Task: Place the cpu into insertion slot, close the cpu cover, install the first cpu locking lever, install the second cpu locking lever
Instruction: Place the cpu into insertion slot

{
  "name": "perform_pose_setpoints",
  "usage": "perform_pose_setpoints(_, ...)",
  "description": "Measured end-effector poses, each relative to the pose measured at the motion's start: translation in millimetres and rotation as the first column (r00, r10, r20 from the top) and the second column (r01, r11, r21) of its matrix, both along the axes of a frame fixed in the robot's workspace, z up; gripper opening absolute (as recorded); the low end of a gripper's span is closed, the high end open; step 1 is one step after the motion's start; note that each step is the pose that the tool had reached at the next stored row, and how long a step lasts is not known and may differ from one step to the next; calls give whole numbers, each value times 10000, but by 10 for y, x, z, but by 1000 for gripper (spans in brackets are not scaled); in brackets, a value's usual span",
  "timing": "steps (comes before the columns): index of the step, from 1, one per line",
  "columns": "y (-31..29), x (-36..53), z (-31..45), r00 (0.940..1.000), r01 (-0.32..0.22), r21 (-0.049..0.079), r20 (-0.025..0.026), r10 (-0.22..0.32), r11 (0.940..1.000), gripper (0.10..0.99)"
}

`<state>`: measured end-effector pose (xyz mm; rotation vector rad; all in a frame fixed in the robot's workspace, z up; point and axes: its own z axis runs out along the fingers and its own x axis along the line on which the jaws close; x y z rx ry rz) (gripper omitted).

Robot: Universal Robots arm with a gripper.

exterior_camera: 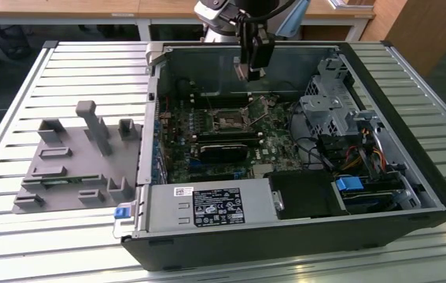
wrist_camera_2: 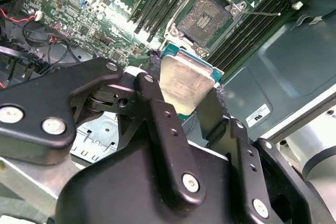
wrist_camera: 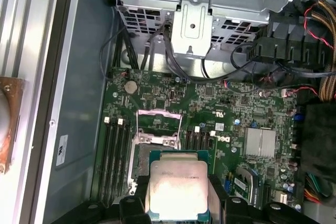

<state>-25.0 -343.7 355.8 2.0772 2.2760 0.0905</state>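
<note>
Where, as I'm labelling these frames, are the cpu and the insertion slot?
cpu (wrist_camera: 178,190): first wrist view, centre of its metal top.
insertion slot (wrist_camera_2: 203,20): second wrist view, its dark centre.

cpu (wrist_camera: 178,187) | clamped in claw (wrist_camera: 177,204) | just beside insertion slot (wrist_camera: 139,156) | cpu cover (wrist_camera: 159,115) open

1. Open black computer case (exterior_camera: 286,242), flat on a slatted metal table (exterior_camera: 50,247).
2. Grey moulded fixture (exterior_camera: 65,171) on the slats, beside the case at the exterior view's left.
3. Silver power supply (exterior_camera: 207,206) inside, blue tab (exterior_camera: 123,212) at its corner.
4. Metal drive cage (wrist_camera: 191,19), coloured cables (wrist_camera: 328,40) nearby.
</note>
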Motion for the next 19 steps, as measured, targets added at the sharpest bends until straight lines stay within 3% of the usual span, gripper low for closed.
perform_pose_setpoints(19,1,-26,-139,9996,283,-1,-11,-283,9996,529)
